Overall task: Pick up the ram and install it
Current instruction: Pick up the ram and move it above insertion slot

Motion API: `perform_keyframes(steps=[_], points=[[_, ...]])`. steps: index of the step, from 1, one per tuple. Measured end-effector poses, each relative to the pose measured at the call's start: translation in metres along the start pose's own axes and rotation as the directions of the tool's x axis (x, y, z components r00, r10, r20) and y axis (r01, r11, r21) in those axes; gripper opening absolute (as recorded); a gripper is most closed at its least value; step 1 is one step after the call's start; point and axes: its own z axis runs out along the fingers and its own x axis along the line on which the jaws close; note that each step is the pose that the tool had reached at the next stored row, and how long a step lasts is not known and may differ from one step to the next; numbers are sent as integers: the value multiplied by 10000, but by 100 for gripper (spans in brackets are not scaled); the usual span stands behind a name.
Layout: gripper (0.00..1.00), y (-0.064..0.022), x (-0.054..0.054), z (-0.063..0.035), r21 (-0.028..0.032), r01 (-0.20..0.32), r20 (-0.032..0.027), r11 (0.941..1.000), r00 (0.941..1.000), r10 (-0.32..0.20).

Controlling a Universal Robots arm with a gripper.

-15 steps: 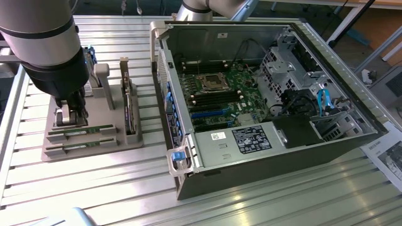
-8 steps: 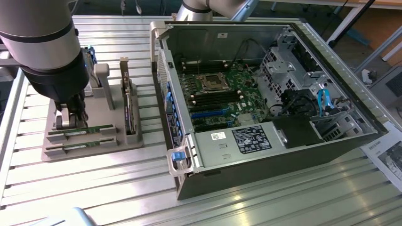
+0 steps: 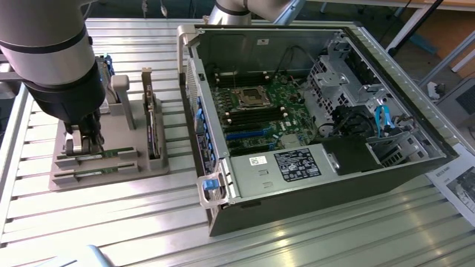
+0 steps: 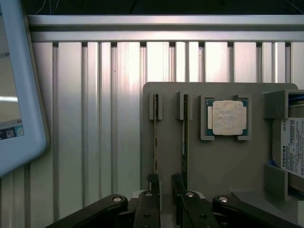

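In the exterior view, the gripper (image 3: 80, 147) hangs at about nine o'clock, low over a grey holder (image 3: 74, 181) on the slatted table (image 3: 312, 239). The ram (image 3: 113, 152) lies on edge in a slot of that holder, right by the fingertips, and a second stick (image 3: 100, 168) sits in the slot beside it, toward six o'clock. The open computer case (image 3: 415, 167) stands from the centre out to three o'clock, well apart, with its motherboard (image 3: 256, 105) exposed. Nothing is lifted, so I judge the pick-up step to be in hand and the install untouched.

The wrist view looks down past the fingers (image 4: 153, 183). They stand apart with nothing between them, just above the near ends of the two sticks. Which stick they line up with I cannot tell. A clean grasp calls for the thin board to sit squarely in that gap. This view adds the square processor chip (image 4: 228, 118) and a hard drive (image 4: 290, 142) beyond the slots, while the exterior view alone gives the case.
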Motion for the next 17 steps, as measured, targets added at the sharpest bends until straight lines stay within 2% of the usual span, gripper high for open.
perform_keyframes(steps=[17], points=[[25, -6, 55, 221, -1, 6, -1, 10000, 10000, -6]])
